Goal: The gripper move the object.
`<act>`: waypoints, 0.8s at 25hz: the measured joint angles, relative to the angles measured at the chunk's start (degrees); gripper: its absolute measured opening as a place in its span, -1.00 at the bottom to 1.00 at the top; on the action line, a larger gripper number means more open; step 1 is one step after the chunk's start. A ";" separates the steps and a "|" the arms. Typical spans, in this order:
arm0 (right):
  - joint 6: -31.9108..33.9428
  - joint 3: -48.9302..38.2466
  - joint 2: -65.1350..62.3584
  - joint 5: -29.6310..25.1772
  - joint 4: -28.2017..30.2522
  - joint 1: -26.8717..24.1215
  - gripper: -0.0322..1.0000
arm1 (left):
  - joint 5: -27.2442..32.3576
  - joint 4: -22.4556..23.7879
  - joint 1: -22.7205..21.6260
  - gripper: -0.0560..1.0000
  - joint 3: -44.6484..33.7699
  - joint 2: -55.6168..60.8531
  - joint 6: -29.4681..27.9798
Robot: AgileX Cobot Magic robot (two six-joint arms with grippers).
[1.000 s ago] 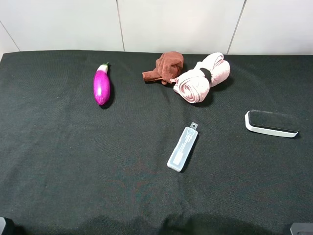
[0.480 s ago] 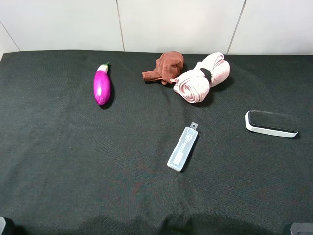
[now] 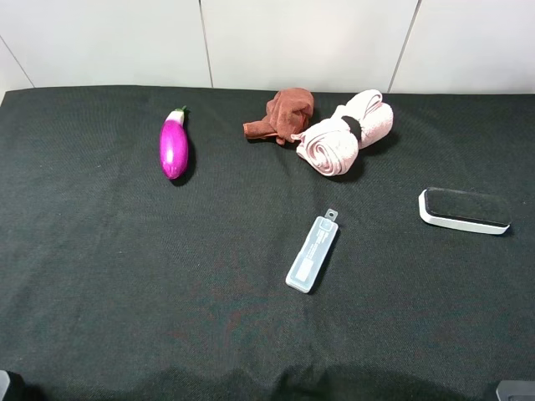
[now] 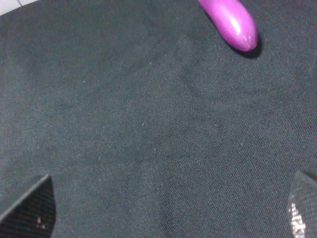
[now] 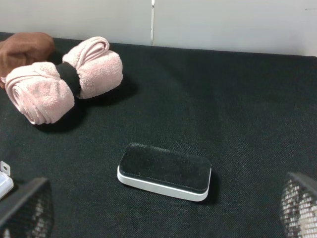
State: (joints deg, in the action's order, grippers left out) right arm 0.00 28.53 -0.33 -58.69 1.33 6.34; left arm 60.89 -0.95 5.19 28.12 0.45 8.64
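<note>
Apparently nothing has shifted since a second ago — eggplant (image 3: 174,147), eraser (image 3: 465,210) and worktop (image 3: 125,276) unchanged; both fingers wide, empty — task not begun.

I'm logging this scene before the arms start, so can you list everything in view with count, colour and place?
eggplant: one, purple with a white and green stem end, far left of the cloth, lying on its side.
brown cloth: one, reddish brown, crumpled at the far middle, touching the pink towel.
pink towel: one, pale pink, rolled and cinched by a black band, right of the brown cloth.
plastic case: one, clear bluish, slim, near the centre.
eraser: one, black felt top on a white base, at the right.
table cover: one, black fabric, under everything.
left gripper: open, only the dark fingertips show.
right gripper: open, fingertips only.
</note>
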 joint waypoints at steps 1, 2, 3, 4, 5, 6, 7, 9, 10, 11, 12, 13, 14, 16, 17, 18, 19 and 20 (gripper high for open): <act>0.00 0.00 0.00 0.00 0.00 0.00 0.41 | 0.00 0.00 0.00 0.98 0.00 0.00 0.00; 0.00 0.00 0.00 0.00 0.00 0.00 0.41 | 0.00 0.00 0.00 0.98 0.00 0.00 0.00; 0.00 0.00 0.00 0.00 0.00 0.00 0.41 | 0.00 0.00 0.00 0.98 0.00 0.00 0.00; 0.00 0.00 0.00 0.00 0.00 0.00 0.41 | 0.00 0.00 0.00 0.98 0.00 0.00 0.00; 0.00 0.00 0.00 0.00 0.00 0.00 0.41 | 0.00 0.00 0.00 0.98 0.00 0.00 0.00; 0.00 0.00 0.00 0.00 0.00 0.00 0.41 | 0.00 0.00 0.00 0.98 0.00 0.00 0.00; 0.00 0.00 0.00 0.00 0.00 0.00 0.41 | 0.00 0.00 0.00 0.98 0.00 0.00 0.00; 0.00 0.00 0.00 0.00 0.00 0.00 0.41 | 0.00 0.00 0.00 0.98 0.00 0.00 0.00; 0.00 0.00 0.00 0.00 0.00 0.00 0.41 | 0.00 0.00 0.00 0.98 0.00 0.00 0.00; 0.00 0.00 0.00 0.00 0.00 0.00 0.41 | 0.00 0.00 0.00 0.98 0.00 0.00 0.00; 0.00 0.00 0.00 0.00 0.00 0.00 0.41 | 0.00 0.00 0.00 0.98 0.00 0.00 0.00; 0.00 0.00 0.00 0.00 0.00 0.00 0.41 | 0.00 0.00 0.00 0.98 0.00 0.00 0.00; 0.00 0.00 0.00 0.00 0.00 0.00 0.41 | 0.00 0.00 0.00 0.98 0.00 0.00 0.00; 0.00 0.00 0.00 0.00 0.00 0.00 0.41 | 0.00 0.00 0.00 0.98 0.00 0.00 0.00; 0.00 0.00 0.00 0.00 0.00 0.00 0.41 | 0.00 0.00 0.00 0.98 0.00 0.00 0.00; 0.00 0.00 0.00 0.00 0.00 0.00 0.41 | 0.00 0.00 0.00 0.98 0.00 0.00 0.00; 0.00 0.00 0.00 0.00 0.00 0.00 0.41 | 0.00 0.00 0.00 0.98 0.00 0.00 0.00; 0.00 0.00 0.00 0.00 0.00 0.00 0.41 | 0.00 0.00 0.00 0.98 0.00 0.00 0.00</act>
